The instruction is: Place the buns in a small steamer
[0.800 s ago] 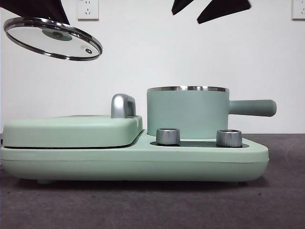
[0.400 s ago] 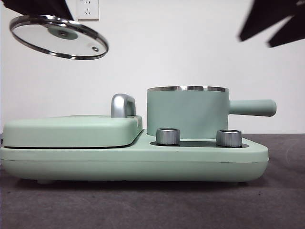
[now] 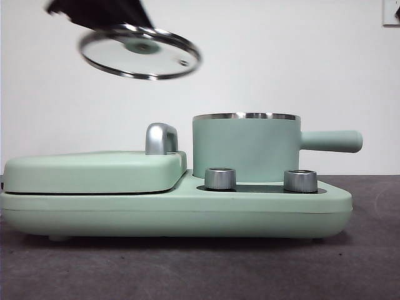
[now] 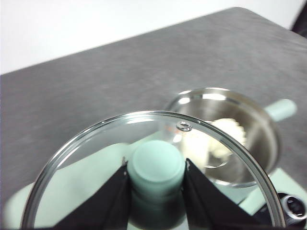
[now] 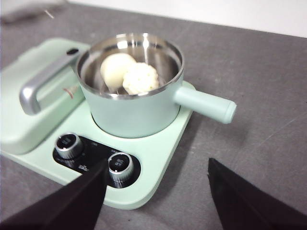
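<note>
The small steamer (image 3: 247, 150) stands on the right side of the cooker, uncovered, its straight handle pointing right. Inside it, the right wrist view shows both buns: a smooth one (image 5: 115, 67) and a twisted one (image 5: 140, 78), touching. My left gripper (image 4: 157, 165) is shut on the green knob of the glass lid (image 3: 140, 53), holding it tilted in the air, up and to the left of the steamer (image 4: 268, 129). My right gripper (image 5: 158, 165) is open and empty, held up off to the right of the cooker.
A flat mint-green griddle lid (image 3: 94, 170) with a chrome handle (image 3: 161, 137) fills the cooker's left half. Two steel dials (image 3: 220, 178) (image 3: 300, 180) sit on the base (image 3: 175, 215) in front of the steamer. Grey table surrounds the cooker.
The left gripper has carried the glass lid to the right, toward the steamer. The right arm's black jaws moved right and have left the front view.
</note>
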`<state>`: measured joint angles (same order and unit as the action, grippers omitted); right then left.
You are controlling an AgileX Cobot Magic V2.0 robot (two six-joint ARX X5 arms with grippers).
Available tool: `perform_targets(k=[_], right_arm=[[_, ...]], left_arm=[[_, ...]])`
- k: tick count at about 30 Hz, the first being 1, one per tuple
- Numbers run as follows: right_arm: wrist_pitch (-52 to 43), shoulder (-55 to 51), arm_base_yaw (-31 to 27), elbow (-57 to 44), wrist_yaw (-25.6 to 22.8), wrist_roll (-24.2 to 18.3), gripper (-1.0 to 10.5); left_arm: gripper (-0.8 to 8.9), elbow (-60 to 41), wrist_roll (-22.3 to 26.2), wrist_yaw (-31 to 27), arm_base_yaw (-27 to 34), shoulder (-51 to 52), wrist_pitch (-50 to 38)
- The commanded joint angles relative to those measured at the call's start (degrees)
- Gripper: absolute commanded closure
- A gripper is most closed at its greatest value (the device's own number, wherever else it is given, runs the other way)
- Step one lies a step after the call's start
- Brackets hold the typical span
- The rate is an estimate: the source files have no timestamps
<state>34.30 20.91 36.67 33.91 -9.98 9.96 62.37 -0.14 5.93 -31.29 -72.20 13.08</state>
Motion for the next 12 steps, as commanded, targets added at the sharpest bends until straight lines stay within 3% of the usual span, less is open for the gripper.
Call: perform_targets(k=[1, 12], right_arm=[[0.6, -1.6, 0.3, 0.5, -0.2, 3.5, 6.3], [2.2, -2.8, 0.3, 0.5, -0.2, 5.3, 6.3]], left_arm=[[8.03, 1.0, -1.0, 0.3, -2.6, -2.8, -5.2], [8.03, 2.0, -0.9, 0.3, -9.2, -14.1, -22.8]])
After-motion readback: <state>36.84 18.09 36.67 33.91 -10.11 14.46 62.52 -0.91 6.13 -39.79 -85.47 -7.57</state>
